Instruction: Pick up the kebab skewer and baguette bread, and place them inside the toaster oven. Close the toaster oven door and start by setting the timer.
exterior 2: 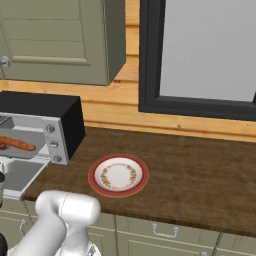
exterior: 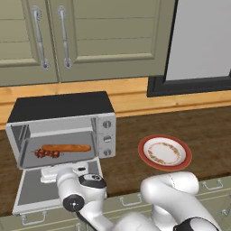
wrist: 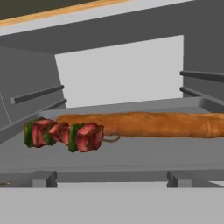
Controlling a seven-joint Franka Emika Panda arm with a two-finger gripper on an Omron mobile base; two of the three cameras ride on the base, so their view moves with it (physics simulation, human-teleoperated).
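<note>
End effector (exterior: pixel 54 173): over the lowered toaster oven door (exterior: pixel 31 191), in front of the oven mouth, pointing into the cavity. In the left base view the white hand blocks most of it and the finger tips are hard to pick out; jaws stand spread wide, nothing between them, nothing held.

Toaster oven (exterior: pixel 63 106): directly ahead of the end effector, on the wooden table (exterior: pixel 203 131). Black top, silver-grey body, 3 round knobs in a column on the side right of the end effector. Door is fully down, lying roughly flat beneath the end effector, handle edge toward the robot.

Baguette bread (wrist: pixel 148 124): inside the oven on the grey tray (wrist: pixel 131 153), straight ahead of the end effector, lying crosswise to its pointing direction. Long orange-brown loaf, running off the right edge of the hand view.

Kebab skewer (wrist: pixel 65 134): also on the tray, nearer the end effector than the baguette and ahead-left of it. Red and green chunks on a thin stick; the stick's curled tip sits just against the front of the loaf. Contact between chunks and loaf probably, but the angle does not settle it.

Both items lie flat, parallel to each other, skewer much shorter than the loaf.

Plate (exterior: pixel 145 155): red rim, patterned white centre, on the table well to the right of the end effector, apart from the oven.

Cupboard doors (exterior: pixel 90 36) with 2 vertical bar handles hang above and beyond the end effector. A dark-framed window (exterior 2: pixel 200 50) is up and to the right.
</note>
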